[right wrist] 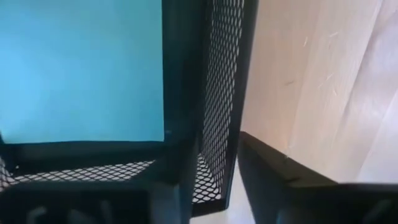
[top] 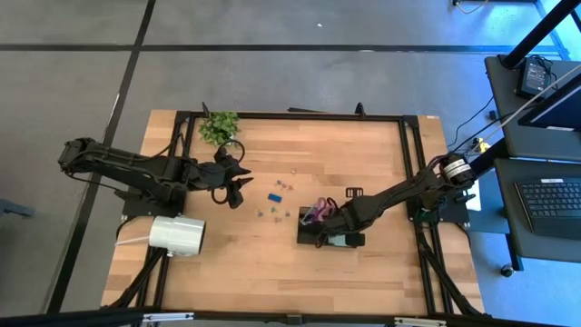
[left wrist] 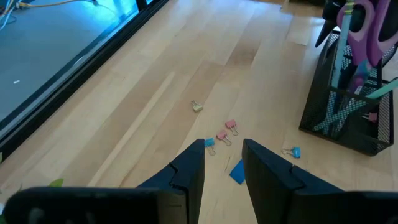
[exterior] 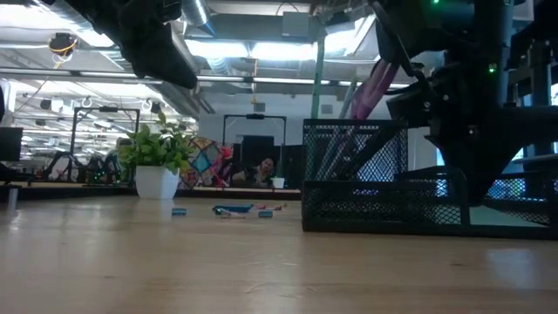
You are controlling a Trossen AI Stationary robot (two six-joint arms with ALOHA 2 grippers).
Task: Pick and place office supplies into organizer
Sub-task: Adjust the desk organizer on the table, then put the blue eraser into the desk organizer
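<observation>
The black mesh organizer (top: 305,238) (exterior: 384,187) stands right of the table's middle. Purple-handled scissors (top: 316,213) (left wrist: 364,31) stand upright in its tall compartment. A pale blue-green sticky-note pad (right wrist: 81,68) lies flat in a low compartment. My right gripper (top: 329,234) (right wrist: 217,155) points down over the organizer, open. One finger is inside the pad's compartment and one is outside its mesh wall (right wrist: 224,74). Small blue and pink clips (left wrist: 227,130) (top: 277,195) lie loose on the wood. My left gripper (top: 238,182) (left wrist: 224,149) hovers open, left of them.
A big white roll (top: 177,234) lies near the left arm's base. A small green plant (top: 220,127) (exterior: 157,157) stands at the far left. Bare wood stretches along the table's near side.
</observation>
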